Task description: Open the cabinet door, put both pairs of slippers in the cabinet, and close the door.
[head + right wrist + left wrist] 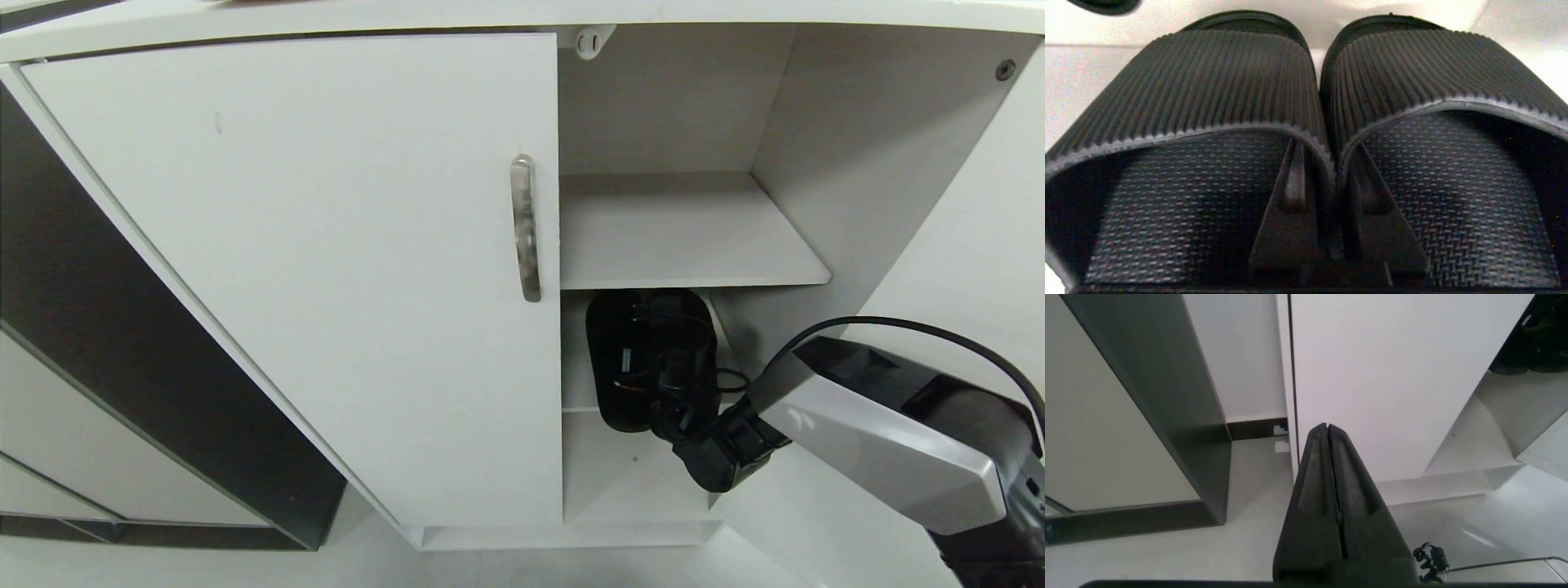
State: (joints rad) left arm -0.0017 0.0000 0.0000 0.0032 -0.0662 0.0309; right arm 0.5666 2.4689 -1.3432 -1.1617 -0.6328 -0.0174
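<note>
A pair of black ribbed slippers [622,384] is inside the white cabinet's lower compartment, just under the middle shelf [686,237]. My right gripper [673,371] reaches in from the right and is shut on them. In the right wrist view its fingers [1290,204] pinch the two inner strap edges of the slippers [1208,90] together at the right gripper [1327,159]. I cannot tell whether the soles rest on the compartment floor [620,482]. My left gripper [1327,433] is shut on nothing, low over the floor before the cabinet's left door [1396,367].
The left door [310,261] is closed, with a metal handle [525,229] at its inner edge. The right door [963,245] stands swung open beside my right arm. A dark panel [98,310] flanks the cabinet on the left. The upper shelf is bare.
</note>
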